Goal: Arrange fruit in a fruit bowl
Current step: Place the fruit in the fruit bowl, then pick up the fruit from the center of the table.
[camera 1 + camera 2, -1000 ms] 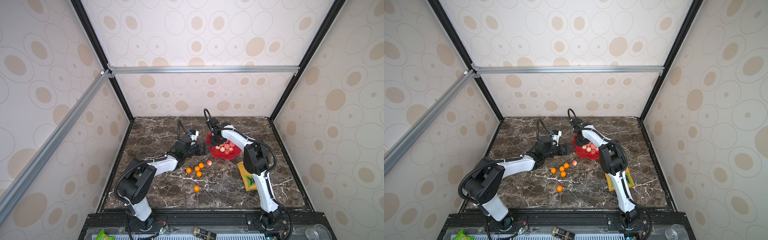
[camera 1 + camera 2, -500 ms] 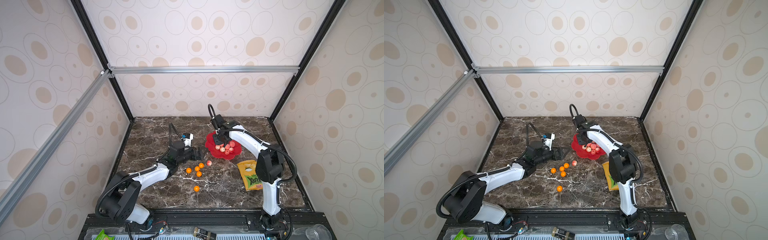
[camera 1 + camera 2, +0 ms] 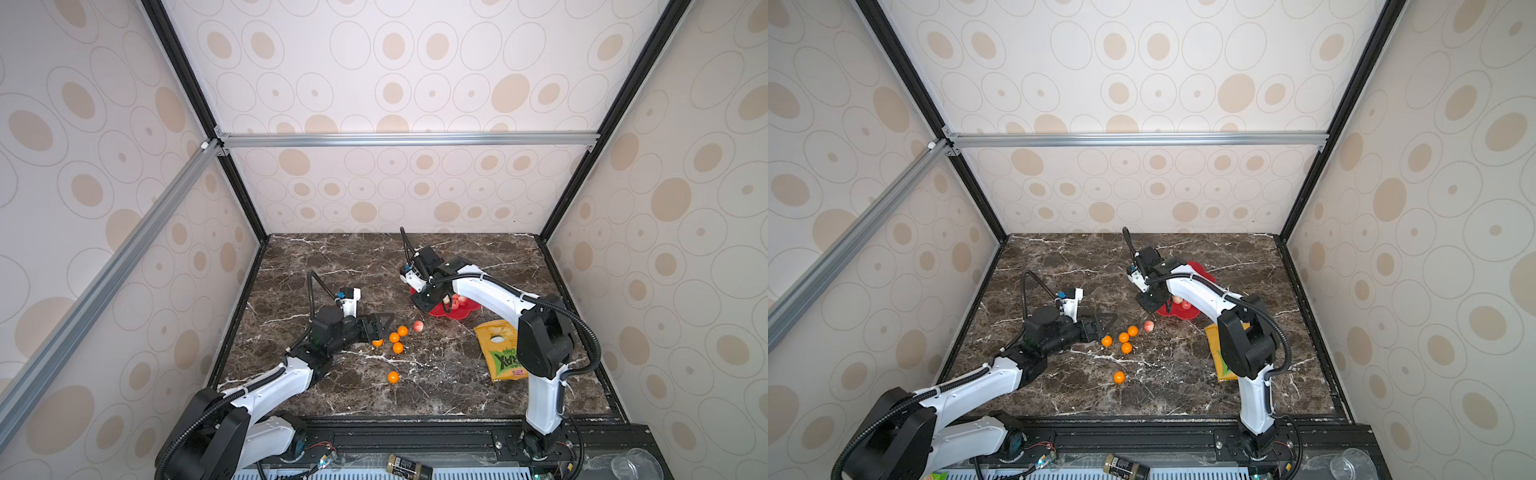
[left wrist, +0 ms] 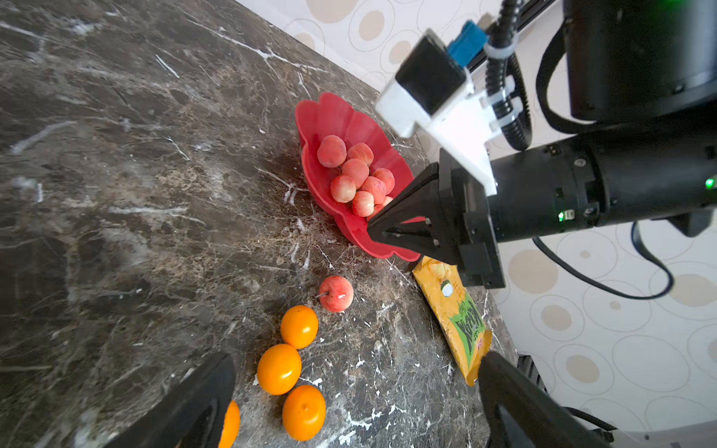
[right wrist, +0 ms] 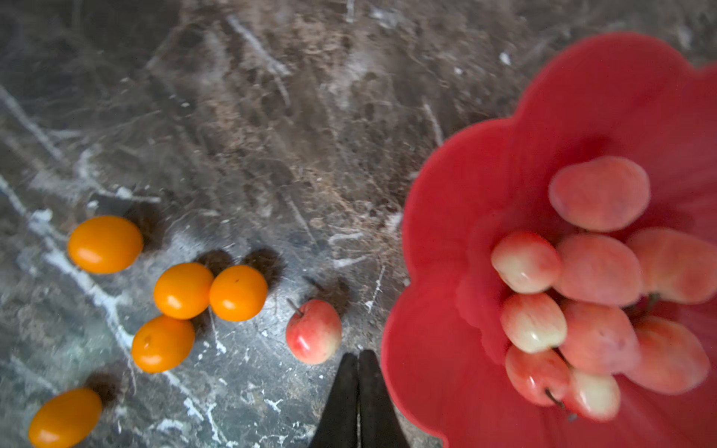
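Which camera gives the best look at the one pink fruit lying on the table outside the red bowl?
The right wrist view: the lone pink fruit fills more of the picture there, whole, with its stem showing. The left wrist view shows it whole too, only smaller. In both top views it is a small pink dot.

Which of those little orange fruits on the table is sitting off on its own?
The orange fruit nearest the front edge of the table; the other four cluster together beside the loose pink fruit.
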You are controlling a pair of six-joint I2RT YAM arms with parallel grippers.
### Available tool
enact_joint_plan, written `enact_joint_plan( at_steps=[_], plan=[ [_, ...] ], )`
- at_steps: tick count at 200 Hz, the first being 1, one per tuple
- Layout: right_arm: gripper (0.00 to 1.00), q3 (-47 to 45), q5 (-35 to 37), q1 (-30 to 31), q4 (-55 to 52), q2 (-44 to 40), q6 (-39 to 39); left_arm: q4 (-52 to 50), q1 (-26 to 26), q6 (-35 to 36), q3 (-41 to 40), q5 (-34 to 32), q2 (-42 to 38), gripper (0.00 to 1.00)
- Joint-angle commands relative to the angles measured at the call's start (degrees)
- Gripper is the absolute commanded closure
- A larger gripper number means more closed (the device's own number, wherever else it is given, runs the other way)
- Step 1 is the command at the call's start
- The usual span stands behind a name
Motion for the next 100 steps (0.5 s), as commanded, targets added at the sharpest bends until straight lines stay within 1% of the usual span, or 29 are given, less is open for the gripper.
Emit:
enact_joint_plan(
  at_steps=[1,15,16,46,100],
  plan=[
    [0.92,0.13,-7.34,1.61,-0.91,-0.87,-10.43,2.94,1.54,-2.53,-1.24,2.66,-2.18,0.01],
    [0.91,1.26,-6.87,2.74,-2.83,0.57,-13.44,3.98,2.15,-3.41,-2.34,2.91,-2.79,0.01],
    [0.91,1.36,-6.77,2.8,-3.01,0.62,-13.63,4.06,2.19,-3.45,-2.37,3.7,-2.85,0.01],
    [0.89,4.96,-5.91,4.22,-7.68,4.28,-17.3,5.69,2.79,-4.98,-4.23,5.45,-3.65,0.01],
    [0.86,7.85,-0.99,6.16,-11.35,8.24,-19.66,5.72,4.52,-5.25,-5.18,6.59,-4.32,0.01]
  ],
)
